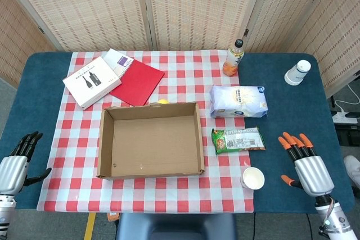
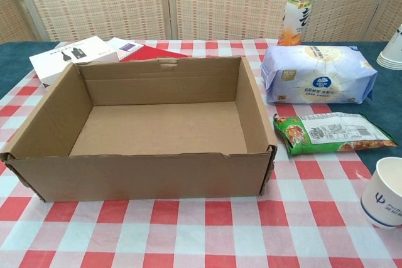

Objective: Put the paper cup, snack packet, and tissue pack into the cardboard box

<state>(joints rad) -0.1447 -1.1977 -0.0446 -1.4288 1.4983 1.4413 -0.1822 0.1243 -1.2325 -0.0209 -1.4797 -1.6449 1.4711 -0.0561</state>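
- At the near table edge, the right hand [image 1: 307,167] hangs palm-down over dark blue cloth, orange-tipped fingers apart, holding nothing; the left hand [image 1: 16,161] sits at the opposite near corner, black fingers spread, likewise empty. Neither appears in the chest view.
- The table [image 1: 45,82] carries a blue cover, with a red-and-white checked cloth [image 1: 185,77] over its middle; woven reed screens [image 1: 197,4] close off the far side.
- Just inboard of the right hand stands the paper cup [image 1: 253,178], white, upright, mouth open, near the checked cloth's front edge.
- Slightly farther, between right hand and box, lies the snack packet [image 1: 238,139]: flat, glossy, green, apart from the box wall.
- Beyond it lies the tissue pack [image 1: 238,102], a soft white-and-blue pillow shape, apart from the packet.
- The cardboard box [image 1: 107,139], brown, rectangular, open-topped and empty, sits centrally between both hands; bare cloth lies on both flanks.
- Farthest from the hands: an orange drink bottle [image 1: 233,58], stacked white cups [image 1: 297,72], a white carton [image 1: 91,81] and a red folder [image 1: 138,82].
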